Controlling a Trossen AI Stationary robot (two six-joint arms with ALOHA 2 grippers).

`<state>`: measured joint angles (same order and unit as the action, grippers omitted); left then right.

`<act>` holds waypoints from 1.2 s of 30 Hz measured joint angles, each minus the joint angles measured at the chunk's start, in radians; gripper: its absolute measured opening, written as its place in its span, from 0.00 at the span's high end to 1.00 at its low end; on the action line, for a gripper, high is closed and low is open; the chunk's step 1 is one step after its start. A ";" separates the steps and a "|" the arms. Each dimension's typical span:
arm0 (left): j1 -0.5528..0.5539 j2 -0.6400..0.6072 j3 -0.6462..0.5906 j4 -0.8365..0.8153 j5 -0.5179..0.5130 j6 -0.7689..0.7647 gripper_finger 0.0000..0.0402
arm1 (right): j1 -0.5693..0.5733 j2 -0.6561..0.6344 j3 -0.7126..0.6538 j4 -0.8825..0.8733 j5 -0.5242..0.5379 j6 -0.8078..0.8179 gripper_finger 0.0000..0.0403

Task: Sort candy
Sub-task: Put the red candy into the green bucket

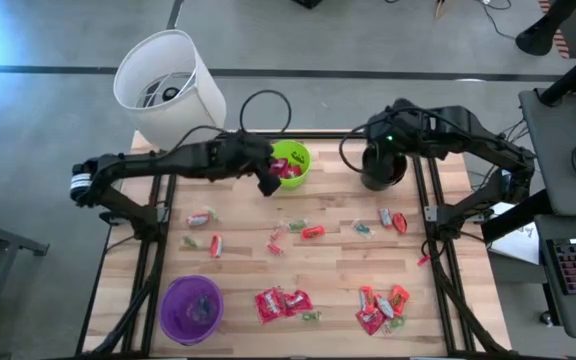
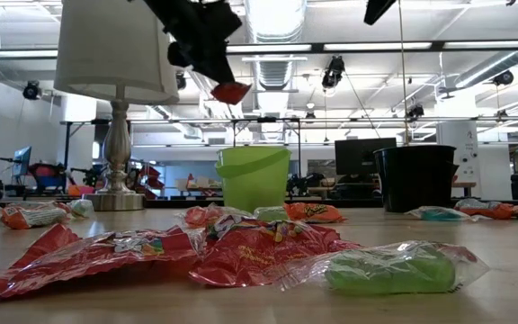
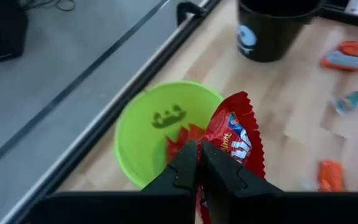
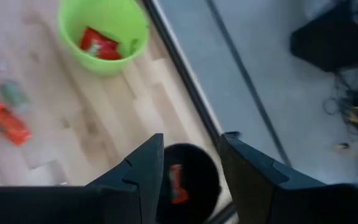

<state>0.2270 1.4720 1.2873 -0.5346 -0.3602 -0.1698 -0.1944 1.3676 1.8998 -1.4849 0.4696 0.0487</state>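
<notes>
one red candy packet pinched in the closed left gripper, seemingly above the green cup.

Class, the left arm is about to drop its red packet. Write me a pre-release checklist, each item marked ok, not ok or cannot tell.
1. Left gripper shut on the red packet: ok.
2. Packet raised above the green cup, near its rim: ok.
3. Packet centred over the cup's opening: cannot tell.
4. Cup upright with room inside; red candy lies at its bottom: ok.
5. Right gripper open, above the black cup, clear of the green one: ok.
</notes>
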 joint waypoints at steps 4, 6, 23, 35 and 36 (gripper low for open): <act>0.043 0.052 0.037 -0.004 0.001 0.010 1.00 | -0.059 0.009 -0.015 0.005 0.014 0.006 0.63; 0.059 0.067 0.045 0.005 0.001 0.044 1.00 | -0.104 0.009 -0.041 0.019 0.041 0.038 0.63; 0.245 0.215 0.158 0.083 0.243 0.198 1.00 | -0.419 0.037 -0.192 0.140 -0.058 0.054 0.63; 0.251 0.255 0.198 0.059 0.368 0.267 1.00 | -0.437 0.039 -0.194 0.137 -0.059 0.046 0.63; 0.251 0.255 0.197 0.056 0.373 0.267 1.00 | -0.437 0.039 -0.194 0.137 -0.059 0.047 0.63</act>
<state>0.4778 1.7275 1.4845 -0.4786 0.0129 0.0970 -0.6312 1.4071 1.7058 -1.3476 0.4110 0.0959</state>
